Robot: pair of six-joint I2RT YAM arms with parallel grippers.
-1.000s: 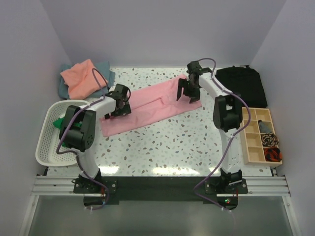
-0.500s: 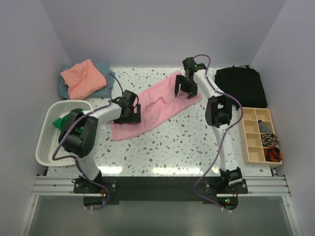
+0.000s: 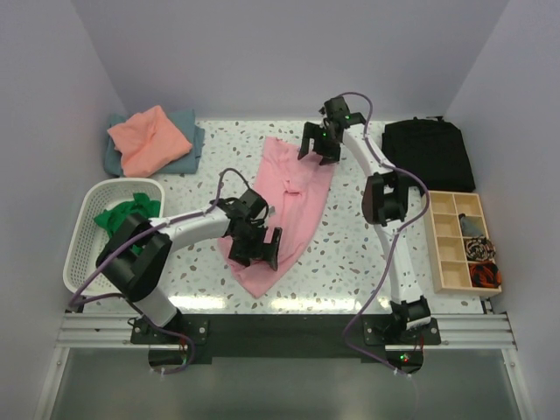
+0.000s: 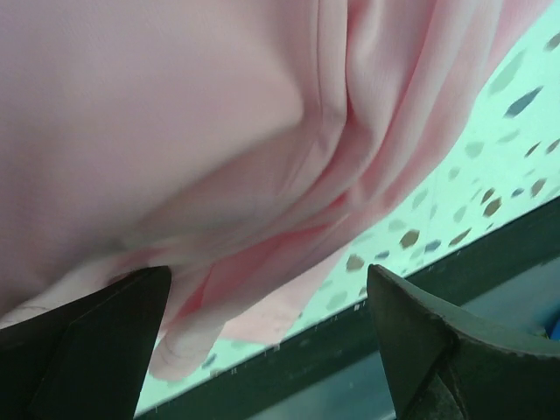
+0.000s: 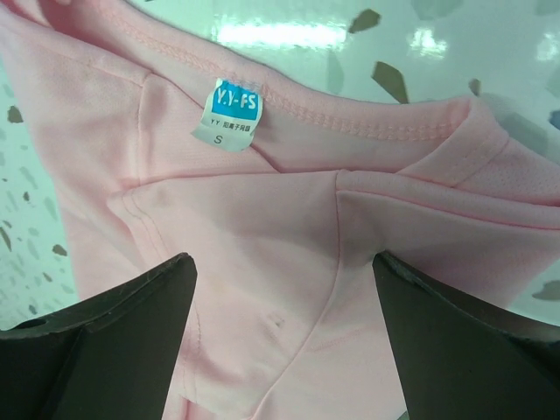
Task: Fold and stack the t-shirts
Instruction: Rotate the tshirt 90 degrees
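Note:
The light pink t-shirt (image 3: 293,188) lies as a long folded strip running from the back middle toward the table's front. My left gripper (image 3: 255,249) is over its near end, jaws wide apart, with bunched pink cloth (image 4: 262,149) between and above the fingers. My right gripper (image 3: 317,149) is over the far end, jaws apart on either side of the collar and its blue neck label (image 5: 227,109). The salmon-orange shirt (image 3: 144,140) lies on the grey-blue shirt (image 3: 197,138) at the back left. The green shirt (image 3: 122,214) is in the basket.
A white mesh basket (image 3: 83,271) stands at the left edge. A black bag (image 3: 429,153) lies at the back right, and a wooden compartment tray (image 3: 464,241) with small items sits at the right. The table's dark front edge (image 4: 437,262) is close to the left gripper.
The pink shirt has swung from a left-right diagonal to nearly front-to-back. My left gripper moved right and toward the front with its end; my right gripper moved slightly left and back.

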